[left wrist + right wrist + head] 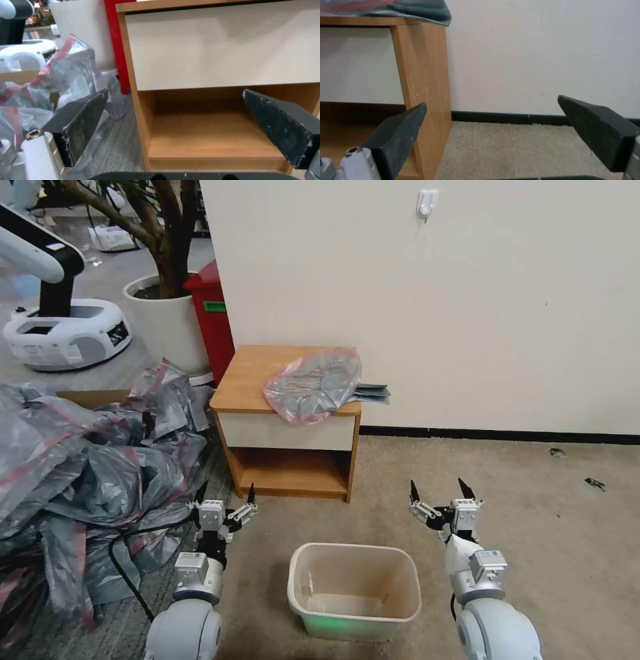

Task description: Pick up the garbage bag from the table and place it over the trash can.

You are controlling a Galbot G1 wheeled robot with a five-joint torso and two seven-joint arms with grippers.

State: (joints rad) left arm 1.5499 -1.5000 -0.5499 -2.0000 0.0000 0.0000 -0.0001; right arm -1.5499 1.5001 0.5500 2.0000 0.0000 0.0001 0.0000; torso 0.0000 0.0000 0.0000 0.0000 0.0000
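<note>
A: Setting: beige carpet, plain cream wall with a black skirting strip. Item one?

B: Table (pixel 250 373), a small light-wood nightstand with a white drawer front and an open lower shelf, set against the wall.

A: Item two?

B: Bag (pixel 313 383), thin, crinkled, translucent grey film with a pink-red rim band. It lies slumped on the table's right half, spilling past the front edge over the drawer. It partly covers a flat folded grey stack (pixel 372 393) that juts over the right edge.

A: Item three?

B: Can (pixel 355 588), a beige rectangular bin with rounded corners, smooth plastic and a greenish base. It stands on the carpet in front of the table, mouth up and unlined, probably placed there so both arms can reach its rim.

A: Grippers?

B: Left gripper (pixel 224 498) and right gripper (pixel 439 488) hang low, level with the shelf, on either side of the can. Each has its black wedge fingers spread wide and holds nothing. I judge this a ready pose, with the pick not yet begun.

A: Sundries?

B: Heap (pixel 80 460) of grey-pink bags on the floor to the left of the table, and a red bin (pixel 212 313) behind the table's back left corner.
</note>
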